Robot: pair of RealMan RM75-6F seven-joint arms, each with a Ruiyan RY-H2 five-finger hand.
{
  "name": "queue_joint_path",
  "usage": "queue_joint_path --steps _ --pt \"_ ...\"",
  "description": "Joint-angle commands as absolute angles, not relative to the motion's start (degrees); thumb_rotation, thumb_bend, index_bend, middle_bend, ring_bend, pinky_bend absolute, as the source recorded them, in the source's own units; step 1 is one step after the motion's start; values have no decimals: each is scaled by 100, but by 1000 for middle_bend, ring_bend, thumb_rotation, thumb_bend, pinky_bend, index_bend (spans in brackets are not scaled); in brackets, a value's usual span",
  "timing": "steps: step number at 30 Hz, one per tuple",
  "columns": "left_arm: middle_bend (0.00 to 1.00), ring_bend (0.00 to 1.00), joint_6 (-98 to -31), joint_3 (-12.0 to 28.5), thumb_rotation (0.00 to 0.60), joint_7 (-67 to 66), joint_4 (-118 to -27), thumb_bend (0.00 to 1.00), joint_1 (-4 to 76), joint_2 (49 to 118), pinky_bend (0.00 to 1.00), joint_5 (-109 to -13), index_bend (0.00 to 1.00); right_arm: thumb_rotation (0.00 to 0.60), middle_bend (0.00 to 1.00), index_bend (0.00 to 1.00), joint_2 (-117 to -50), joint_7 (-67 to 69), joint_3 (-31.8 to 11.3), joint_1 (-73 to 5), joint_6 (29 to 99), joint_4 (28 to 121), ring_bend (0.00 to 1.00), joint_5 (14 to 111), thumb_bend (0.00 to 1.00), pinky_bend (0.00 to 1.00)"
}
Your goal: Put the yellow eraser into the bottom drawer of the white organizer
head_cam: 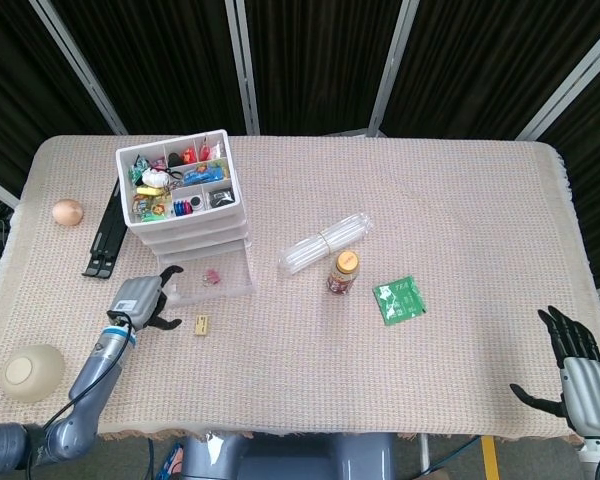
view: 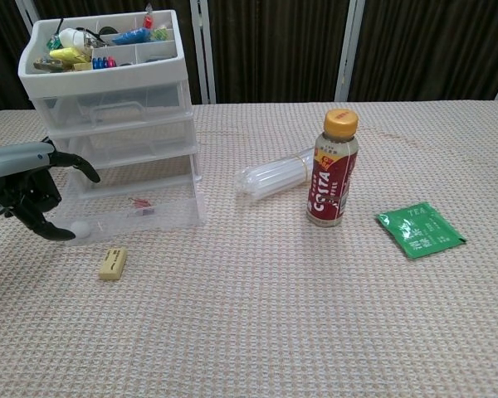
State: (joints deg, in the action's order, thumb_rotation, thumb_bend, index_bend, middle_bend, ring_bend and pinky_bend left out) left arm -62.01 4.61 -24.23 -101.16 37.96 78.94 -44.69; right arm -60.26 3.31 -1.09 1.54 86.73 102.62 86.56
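1. Currently the clear bottom drawer of the white plastic organizer stands pulled out, ready to receive.
2. Left hand hovers at the drawer front, fingers spread, holding nothing.
3. Small yellow eraser lies on the table, just before the drawer.
4. Right hand rests open, well apart.

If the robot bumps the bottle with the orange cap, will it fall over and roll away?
Probably. The bottle stands upright, tall over a narrow base, so a push near its cap would likely tip it. Its round body would then likely roll on the flat tablecloth. How full it is cannot be seen.
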Motion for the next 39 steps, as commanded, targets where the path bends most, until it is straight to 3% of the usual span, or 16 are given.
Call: queue_joint_path --steps 1,7,18,31,39 --pt "967 887 -6549 -77 600 -2725 -9981 208 3666 7691 726 -5883 357 600 0 11 -6028 328 -107 153 8670 10263 0 8660 35 0" --pt "999 911 -6612 -282 600 -2830 -9948 215 3583 7594 742 -6460 412 600 0 11 -6034 312 -111 155 8681 10263 0 8662 36 0" --pt "1000 958 -6481 -287 600 -3763 -10573 241 3649 7531 789 -5731 385 600 0 11 -6029 331 -112 154 8680 10252 0 8663 36 0" --pt "1000 985 -6907 -122 600 -5220 -10575 254 3899 8314 819 -4565 384 600 0 11 -6018 354 -107 153 8677 10255 0 8673 35 0" --pt "1000 986 -7262 -126 600 -5618 -10085 254 3940 8862 819 -4718 353 600 0 11 -6003 382 -102 155 8679 10252 0 8685 35 0"
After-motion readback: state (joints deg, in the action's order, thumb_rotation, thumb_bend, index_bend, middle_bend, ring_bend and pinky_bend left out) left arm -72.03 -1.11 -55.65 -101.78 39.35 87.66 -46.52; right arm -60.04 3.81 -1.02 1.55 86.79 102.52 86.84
